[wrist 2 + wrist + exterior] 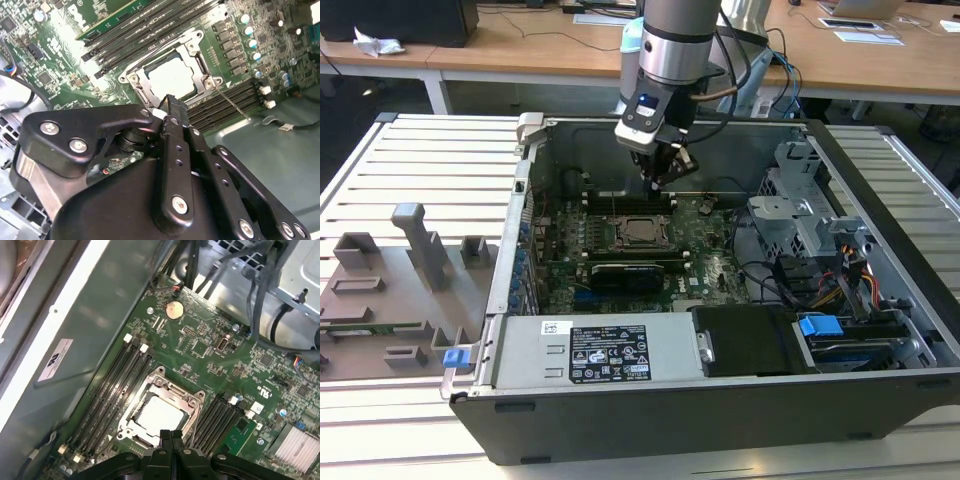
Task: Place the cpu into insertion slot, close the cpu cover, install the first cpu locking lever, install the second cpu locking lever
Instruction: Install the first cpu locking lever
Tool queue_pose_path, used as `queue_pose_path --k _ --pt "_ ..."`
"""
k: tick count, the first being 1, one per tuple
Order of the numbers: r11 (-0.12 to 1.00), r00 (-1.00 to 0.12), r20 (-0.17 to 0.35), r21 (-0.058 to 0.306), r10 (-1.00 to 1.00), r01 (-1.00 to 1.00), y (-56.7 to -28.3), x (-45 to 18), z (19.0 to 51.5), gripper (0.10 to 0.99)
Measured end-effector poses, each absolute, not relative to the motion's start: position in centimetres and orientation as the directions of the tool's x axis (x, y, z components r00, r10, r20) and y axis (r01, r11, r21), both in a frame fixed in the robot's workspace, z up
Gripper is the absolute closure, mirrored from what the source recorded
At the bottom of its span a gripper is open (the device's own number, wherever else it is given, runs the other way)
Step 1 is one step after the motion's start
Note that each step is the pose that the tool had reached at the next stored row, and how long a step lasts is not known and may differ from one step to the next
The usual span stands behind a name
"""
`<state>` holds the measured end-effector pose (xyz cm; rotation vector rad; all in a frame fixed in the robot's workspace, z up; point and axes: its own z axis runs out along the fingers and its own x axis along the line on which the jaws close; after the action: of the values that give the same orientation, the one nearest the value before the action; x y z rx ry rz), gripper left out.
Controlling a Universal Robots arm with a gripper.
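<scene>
The cpu (159, 415) lies flat in the insertion slot (131, 416) on the green board, its pale metal top showing through the cpu cover (172, 387), which lies down over it. In the second wrist view the cpu (172, 77) sits inside the cover frame (197, 47), and a thin wire lever (234, 106) sticks out from the socket's corner. My gripper (170, 436) hovers just above the socket's edge with its black fingers pressed together and nothing between them. In the exterior view the gripper (660, 180) hangs over the far side of the socket (642, 232).
Long black memory slots (112, 390) flank the socket on both sides. The open computer case (880, 260) has metal drive cages (800, 215) and cable bundles at the exterior view's right. A power supply (590, 352) sits at the front. Grey fixtures (420, 250) stand on the table outside.
</scene>
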<state>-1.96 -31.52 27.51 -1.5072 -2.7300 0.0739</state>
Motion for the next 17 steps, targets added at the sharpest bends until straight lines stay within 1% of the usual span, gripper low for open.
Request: queue_pose_path --k 17 --pt "0.686 -0.687 -0.003 -0.052 0.727 0.726 -31.52 -1.96 27.51 0.980"
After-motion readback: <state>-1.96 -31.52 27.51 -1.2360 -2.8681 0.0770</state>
